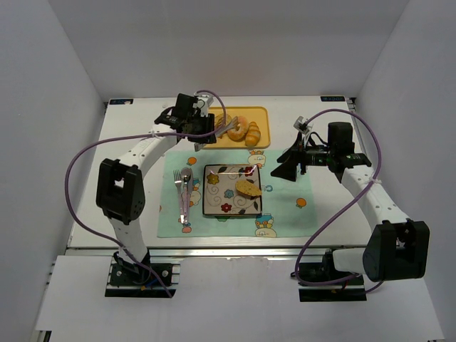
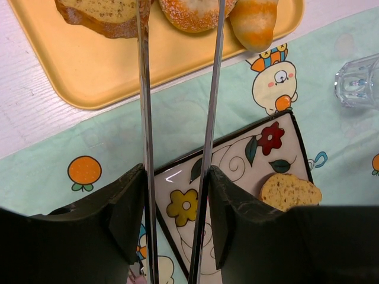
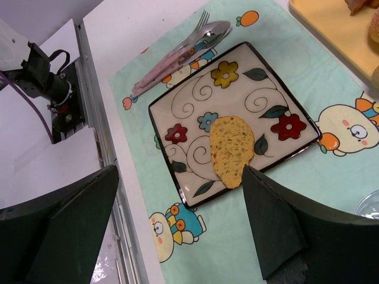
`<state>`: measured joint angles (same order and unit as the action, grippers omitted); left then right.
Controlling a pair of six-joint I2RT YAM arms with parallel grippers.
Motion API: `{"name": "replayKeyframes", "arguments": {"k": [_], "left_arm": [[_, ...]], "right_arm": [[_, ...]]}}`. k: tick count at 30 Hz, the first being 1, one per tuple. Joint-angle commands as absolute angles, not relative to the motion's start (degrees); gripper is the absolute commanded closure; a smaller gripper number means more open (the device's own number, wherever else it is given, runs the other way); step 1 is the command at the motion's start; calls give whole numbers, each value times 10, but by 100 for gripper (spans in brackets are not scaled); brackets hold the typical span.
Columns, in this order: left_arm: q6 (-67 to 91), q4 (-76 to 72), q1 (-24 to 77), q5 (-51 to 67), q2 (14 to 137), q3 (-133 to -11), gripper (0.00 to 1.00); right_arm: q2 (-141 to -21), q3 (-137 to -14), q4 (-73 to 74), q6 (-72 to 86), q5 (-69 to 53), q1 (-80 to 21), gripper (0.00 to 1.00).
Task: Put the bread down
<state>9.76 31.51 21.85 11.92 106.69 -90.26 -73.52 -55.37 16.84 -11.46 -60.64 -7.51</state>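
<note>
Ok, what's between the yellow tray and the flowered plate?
Only bare placemat separates tray from plate; the tongs held by the left gripper reach across above it, clearest in the left wrist view.

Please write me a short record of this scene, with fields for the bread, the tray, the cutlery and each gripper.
bread: one slice lying flat on the flowered plate
tray: yellow tray holding other breads
left gripper: shut on tongs, which reach over the tray
right gripper: open, holding nothing
cutlery: fork and spoon beside the plate
</note>
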Motion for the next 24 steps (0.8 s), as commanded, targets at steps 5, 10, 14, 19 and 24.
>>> {"name": "replayKeyframes", "arguments": {"k": [5, 10, 14, 19, 24], "left_arm": [[85, 295, 214, 132, 1082, -932, 46], [83, 296, 214, 131, 1096, -938, 47], [83, 294, 213, 140, 1097, -930, 52], [85, 286, 213, 149, 1091, -914, 62], [96, 277, 213, 154, 1069, -912, 77]], "right_arm": [[-737, -575, 176, -127, -619, -73, 11], [-737, -575, 178, -130, -618, -72, 11], [-736, -575, 178, -131, -618, -73, 11], [-735, -577, 179, -133, -619, -72, 11], [-736, -577, 183, -135, -621, -72, 11]]}}
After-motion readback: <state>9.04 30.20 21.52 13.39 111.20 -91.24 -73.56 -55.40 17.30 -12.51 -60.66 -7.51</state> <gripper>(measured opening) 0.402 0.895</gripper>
